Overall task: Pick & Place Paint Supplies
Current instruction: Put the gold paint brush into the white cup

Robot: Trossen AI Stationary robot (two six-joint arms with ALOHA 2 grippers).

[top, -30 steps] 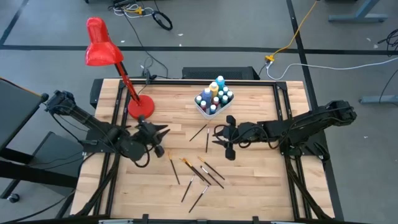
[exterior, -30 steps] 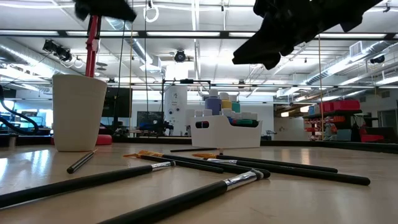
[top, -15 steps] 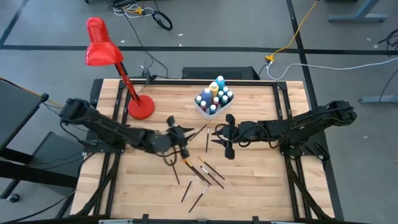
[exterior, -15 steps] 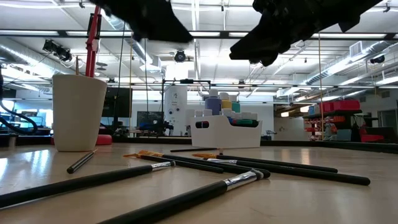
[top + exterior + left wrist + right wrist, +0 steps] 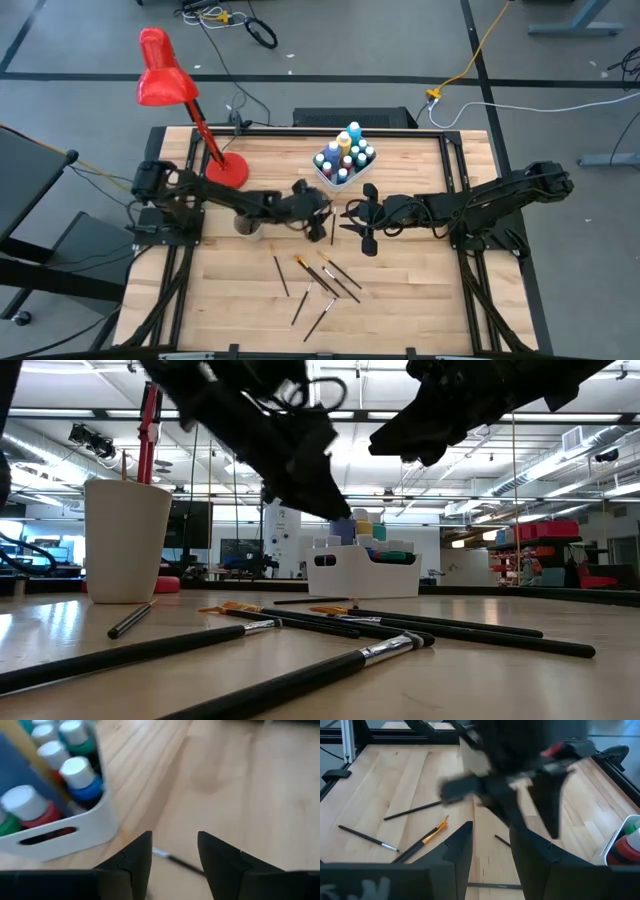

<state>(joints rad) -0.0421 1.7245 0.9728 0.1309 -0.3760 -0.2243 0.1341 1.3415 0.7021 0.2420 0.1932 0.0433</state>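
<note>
Paintbrushes (image 5: 320,282), thin and dark-handled, some orange-tipped, lie scattered at six o'clock of centre; we judge them awaiting pickup. Paint bottles (image 5: 343,160) stand capped in the white tray (image 5: 322,174) at twelve. Left gripper (image 5: 318,222), fingers apart, hangs over one brush (image 5: 177,861); right gripper (image 5: 367,221), fingers apart, waits at three
</note>
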